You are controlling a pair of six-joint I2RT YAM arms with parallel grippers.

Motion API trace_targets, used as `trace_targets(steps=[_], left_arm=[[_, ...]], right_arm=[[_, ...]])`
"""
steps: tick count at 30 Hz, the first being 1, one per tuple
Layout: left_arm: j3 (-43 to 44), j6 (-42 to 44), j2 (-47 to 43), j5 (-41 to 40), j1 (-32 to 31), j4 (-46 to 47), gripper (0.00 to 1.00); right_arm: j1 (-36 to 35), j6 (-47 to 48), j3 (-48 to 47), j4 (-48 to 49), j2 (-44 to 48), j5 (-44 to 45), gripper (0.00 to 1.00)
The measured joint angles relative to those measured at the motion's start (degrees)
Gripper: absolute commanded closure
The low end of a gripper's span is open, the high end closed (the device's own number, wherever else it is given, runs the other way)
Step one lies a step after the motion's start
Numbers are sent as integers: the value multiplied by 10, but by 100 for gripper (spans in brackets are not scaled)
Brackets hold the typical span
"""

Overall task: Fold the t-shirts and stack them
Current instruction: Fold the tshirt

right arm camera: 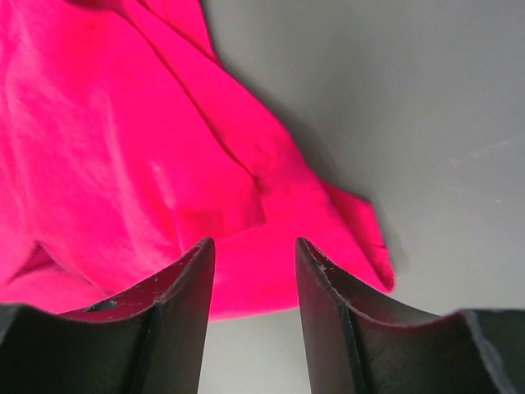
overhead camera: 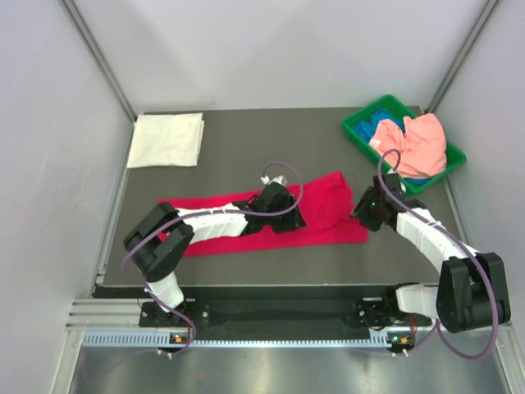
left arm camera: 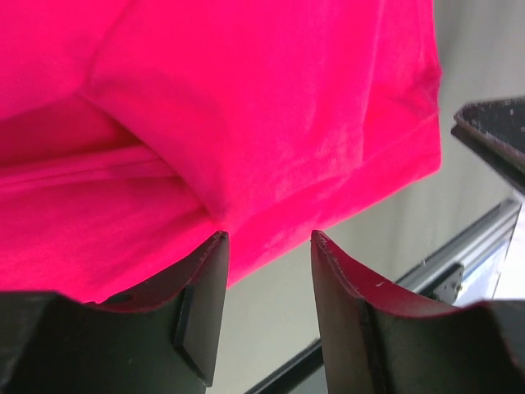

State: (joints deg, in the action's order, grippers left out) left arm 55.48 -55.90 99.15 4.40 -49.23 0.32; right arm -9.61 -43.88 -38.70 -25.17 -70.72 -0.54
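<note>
The crimson-red t-shirt (overhead camera: 324,215) lies folded lengthwise as a long band across the middle of the dark table. My left gripper (overhead camera: 289,215) hovers over its middle, open and empty, with the shirt's near edge (left arm camera: 246,148) just beyond the fingertips. My right gripper (overhead camera: 361,215) is at the shirt's right end, open and empty, with the corner of the cloth (right arm camera: 271,246) just past its tips. A white t-shirt (overhead camera: 166,139) lies folded square at the back left. A salmon-pink shirt (overhead camera: 418,141) and a blue shirt (overhead camera: 384,127) lie crumpled in the bin.
The green plastic bin (overhead camera: 358,129) stands at the back right corner of the table. Grey walls close in on both sides. The table's metal front rail (left arm camera: 459,254) shows in the left wrist view, and the right gripper's finger (left arm camera: 496,135) shows at its right edge.
</note>
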Motion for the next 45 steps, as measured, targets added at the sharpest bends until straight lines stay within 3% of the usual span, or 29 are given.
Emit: trace_targets(steps=[25, 28, 29, 30, 33, 36, 45], left_arm=[[0, -33, 42, -25, 1, 7, 56], [7, -38, 48, -23, 1, 8, 63], [9, -40, 50, -23, 1, 8, 66], [10, -40, 53, -23, 1, 8, 79], [23, -44, 56, -22, 1, -16, 91], [60, -43, 63, -24, 1, -66, 100], [115, -39, 63, -41, 1, -167, 100]], right_arm=[[0, -112, 52, 85, -6, -7, 59], [0, -120, 57, 99, -10, -11, 64], [0, -122, 58, 103, -11, -13, 70], [0, -122, 62, 110, -12, -15, 83], [0, -122, 69, 122, -12, -21, 100], [0, -121, 71, 122, -5, -21, 100], [0, -117, 72, 86, 84, -9, 100]])
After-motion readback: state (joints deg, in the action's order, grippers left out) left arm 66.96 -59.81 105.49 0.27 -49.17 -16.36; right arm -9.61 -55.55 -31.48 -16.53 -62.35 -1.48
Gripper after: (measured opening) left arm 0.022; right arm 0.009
